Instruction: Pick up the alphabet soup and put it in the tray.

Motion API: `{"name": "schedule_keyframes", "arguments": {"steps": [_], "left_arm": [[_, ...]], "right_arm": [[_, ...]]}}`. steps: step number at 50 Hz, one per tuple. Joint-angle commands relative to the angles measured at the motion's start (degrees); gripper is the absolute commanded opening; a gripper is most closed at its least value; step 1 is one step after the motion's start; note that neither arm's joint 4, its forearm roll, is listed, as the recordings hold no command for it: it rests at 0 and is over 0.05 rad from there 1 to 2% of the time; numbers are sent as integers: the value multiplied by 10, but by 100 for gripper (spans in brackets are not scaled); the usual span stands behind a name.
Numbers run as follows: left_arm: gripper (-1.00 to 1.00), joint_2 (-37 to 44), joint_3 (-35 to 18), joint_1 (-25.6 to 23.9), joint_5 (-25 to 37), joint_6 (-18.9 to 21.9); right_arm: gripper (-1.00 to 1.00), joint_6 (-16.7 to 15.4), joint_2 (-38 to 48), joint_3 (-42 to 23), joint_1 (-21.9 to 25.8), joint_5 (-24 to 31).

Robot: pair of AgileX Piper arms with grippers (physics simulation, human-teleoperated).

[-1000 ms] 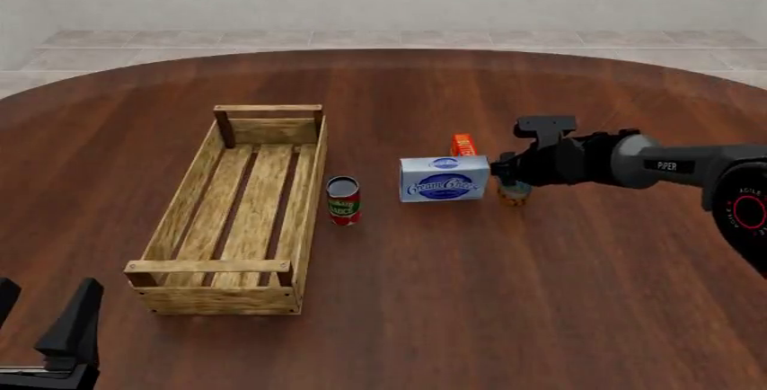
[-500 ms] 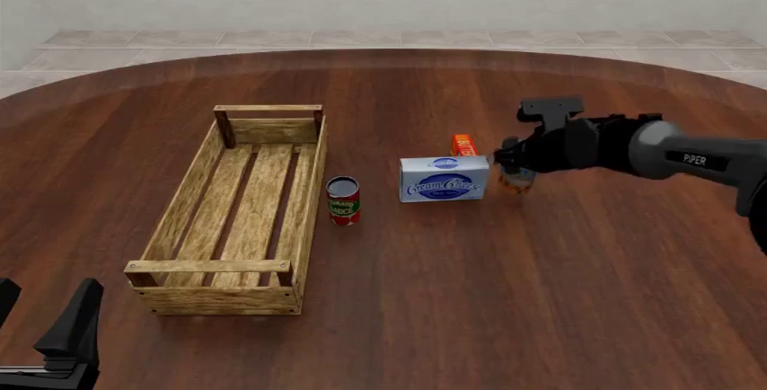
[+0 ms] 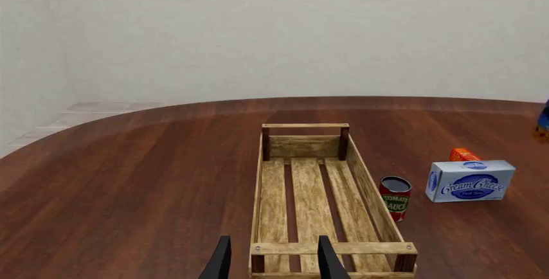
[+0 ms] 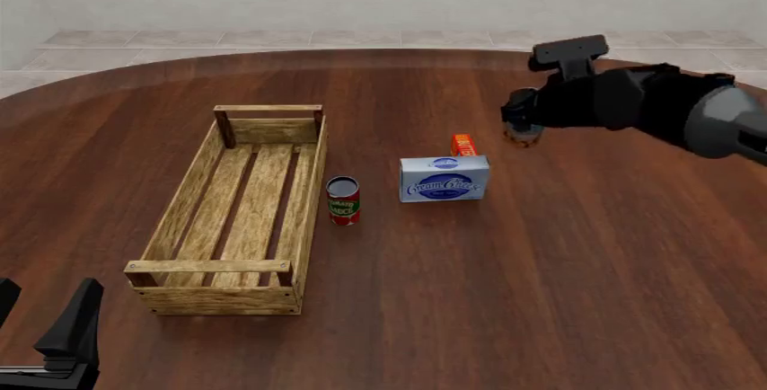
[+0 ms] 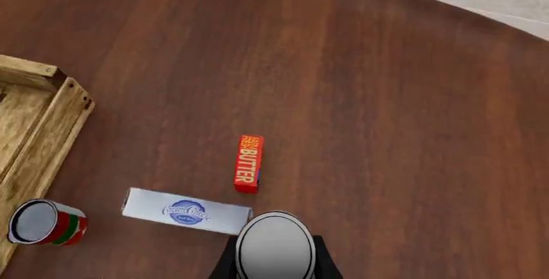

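The alphabet soup (image 4: pixel 523 136) hangs above the table, to the right of and beyond the boxes, and my right gripper (image 4: pixel 520 121) is shut on it. The right wrist view looks down on its silver-grey top (image 5: pixel 274 245), with dark fingers (image 5: pixel 323 263) on both sides. A sliver of its blue label (image 3: pixel 544 117) shows at the edge of the left wrist view. The tray (image 4: pixel 307 194), a long light wooden crate, lies empty on the left of the table (image 3: pixel 304 126) (image 5: pixel 33 122). At the near left corner my left gripper (image 4: pixel 48 347) (image 3: pixel 272 263) stands open, just short of the tray's near end.
A red-and-green can (image 4: pixel 344 199) (image 3: pixel 395 197) (image 5: pixel 47 222) stands upright just right of the tray. A blue-white cream cheese box (image 4: pixel 444 179) (image 3: pixel 470 180) (image 5: pixel 184 211) lies further right, with an orange butter box (image 4: pixel 462 145) (image 3: pixel 464 154) (image 5: pixel 249 162) behind it.
My right gripper has risen from table level beside the cream cheese box, carrying the alphabet soup up and a little further away. The left arm has not moved.
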Motion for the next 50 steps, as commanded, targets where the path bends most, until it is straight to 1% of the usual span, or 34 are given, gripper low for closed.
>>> {"name": "schedule_keyframes", "arguments": {"steps": [1, 6, 9, 10, 14, 20, 27, 33, 41, 50], "left_arm": [[100, 0, 0, 0, 0, 0], [100, 0, 0, 0, 0, 0], [100, 0, 0, 0, 0, 0], [100, 0, 0, 0, 0, 0], [100, 0, 0, 0, 0, 0], [100, 0, 0, 0, 0, 0], [100, 0, 0, 0, 0, 0], [100, 0, 0, 0, 0, 0], [100, 0, 0, 0, 0, 0], [100, 0, 0, 0, 0, 0]], "right_arm": [[-100, 4, -63, -8, 32, 6], [-100, 4, -86, -7, 65, 10], [-100, 11, -95, -9, 83, 13], [-100, 3, -96, -12, 84, 15], [-100, 2, -104, -22, 101, 23], [-100, 0, -98, -33, 128, 30], [-100, 8, -87, -45, 159, 29], [-100, 5, -68, -63, 182, 28], [-100, 18, -74, -59, 230, 18], [-100, 20, -69, -57, 259, 8]]}}
